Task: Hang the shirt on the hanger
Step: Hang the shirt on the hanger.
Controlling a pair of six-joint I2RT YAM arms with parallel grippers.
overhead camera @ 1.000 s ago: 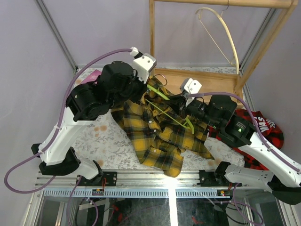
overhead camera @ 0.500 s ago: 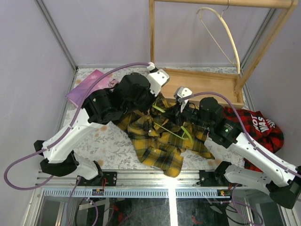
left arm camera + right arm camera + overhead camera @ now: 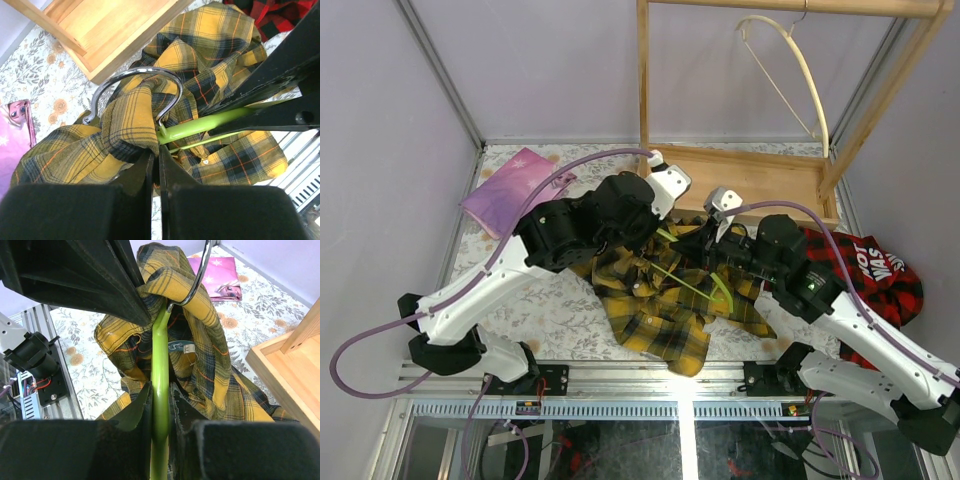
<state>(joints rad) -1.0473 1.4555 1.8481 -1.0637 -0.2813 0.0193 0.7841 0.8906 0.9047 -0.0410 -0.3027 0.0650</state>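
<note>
The yellow-and-black plaid shirt [image 3: 655,305] lies crumpled on the table between both arms. A fold of its collar area [image 3: 127,120] is pulled up through the silver hook [image 3: 150,74] of the pale green hanger [image 3: 210,121]. My left gripper [image 3: 156,159] is shut on that fold, just below the hook. My right gripper [image 3: 160,396] is shut on the hanger's green arm [image 3: 159,355], which runs straight up between its fingers to the hook [image 3: 197,277]. From above, the hanger [image 3: 698,287] rests slanted over the shirt, and both grippers meet near its top.
A wooden rack [image 3: 750,172] stands at the back with a cream curved hanger [image 3: 805,70] hung on its rail. A red-and-black plaid garment [image 3: 880,270] lies at the right. A pink pouch [image 3: 515,185] is at the back left. The table's near edge rail [image 3: 650,375] runs below the shirt.
The left arm has swung to the right and nearer, carrying shirt fabric toward the hanger's hook. The right gripper and hanger shifted slightly; the shirt is more bunched under the hanger.
</note>
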